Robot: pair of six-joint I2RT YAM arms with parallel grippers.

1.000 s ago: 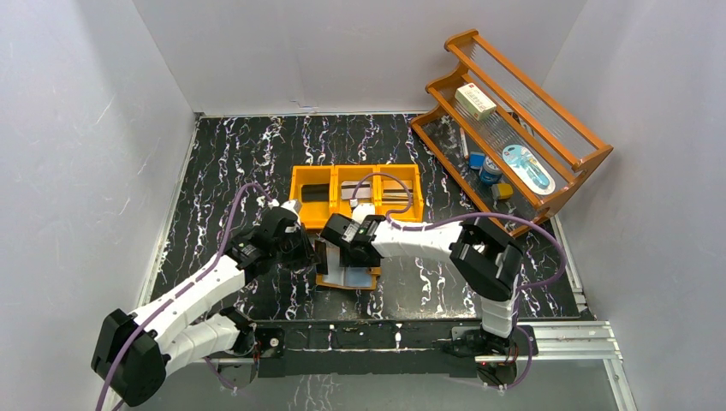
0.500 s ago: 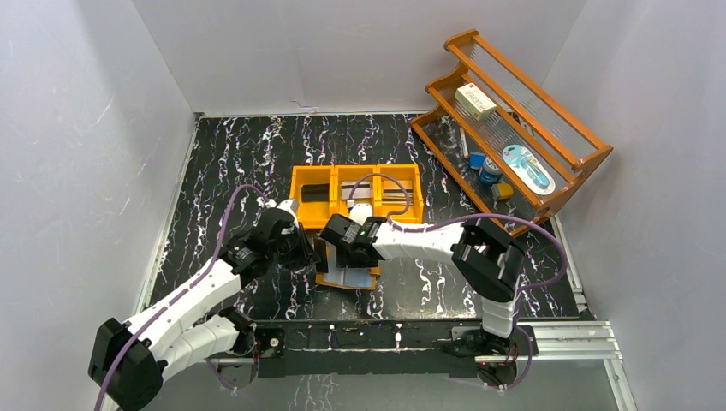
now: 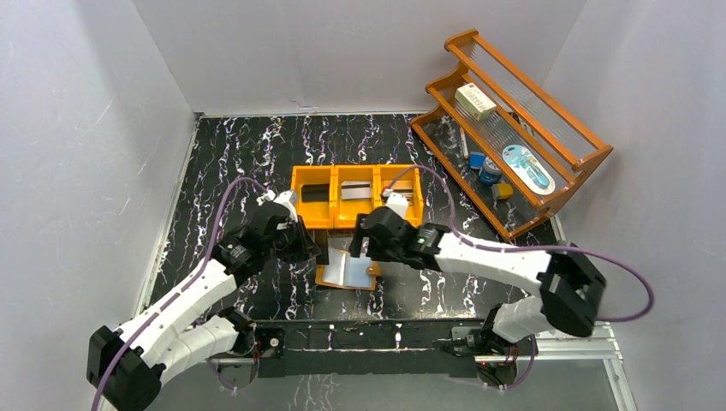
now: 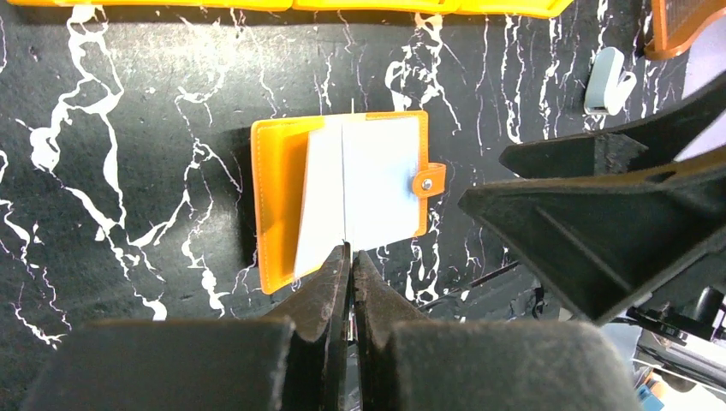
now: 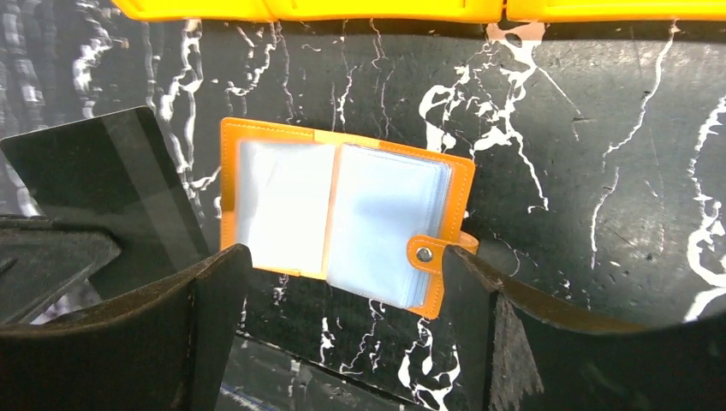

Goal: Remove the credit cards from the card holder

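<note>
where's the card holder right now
Top view: the card holder lies open on the table at centre, just on the near side of the orange bin.

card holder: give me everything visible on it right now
The card holder is a tan-orange, leather-look folding wallet lying open on the black marbled table, near the orange bin. Its clear pale-blue sleeves face up, and no card shows in them. A strap tab with a metal snap sticks out from one leaf. The shut left gripper sits at one edge; contact is unclear.
</note>
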